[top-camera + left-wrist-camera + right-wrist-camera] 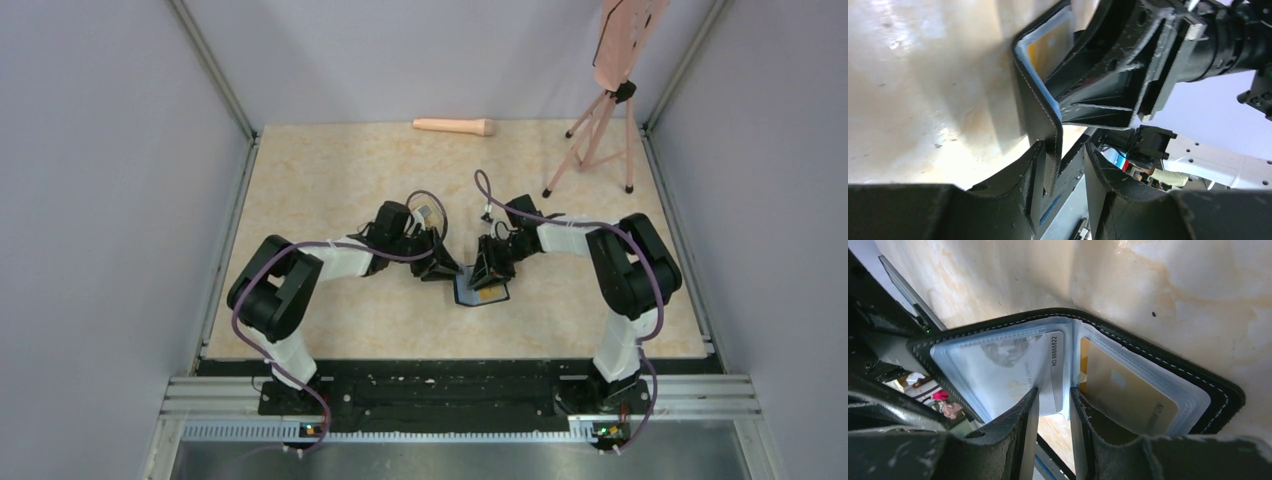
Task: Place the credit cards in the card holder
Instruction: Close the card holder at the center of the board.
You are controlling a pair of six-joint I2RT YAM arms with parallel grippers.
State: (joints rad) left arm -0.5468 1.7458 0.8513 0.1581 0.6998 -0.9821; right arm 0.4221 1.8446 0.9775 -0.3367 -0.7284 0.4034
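The black card holder [482, 296] lies open mid-table between both arms. In the right wrist view its stitched rim [1148, 352] frames clear pockets. A grey-white credit card [1055, 365] sits in the left pocket with its numbered end strip exposed, and a yellow credit card [1128, 395] fills the right pocket. My right gripper [1054, 390] [490, 272] is narrowly open, its tips straddling that exposed strip. My left gripper [1064, 146] [443, 268] is open around the holder's raised cover [1040, 100], which touches one finger only. The yellow card [1050, 42] shows inside.
A peach cylinder [455, 126] lies at the table's far edge. A pink tripod [600, 140] carrying a board stands at the back right. Grey walls enclose the table on three sides, and a metal rail [460, 395] runs along the near edge.
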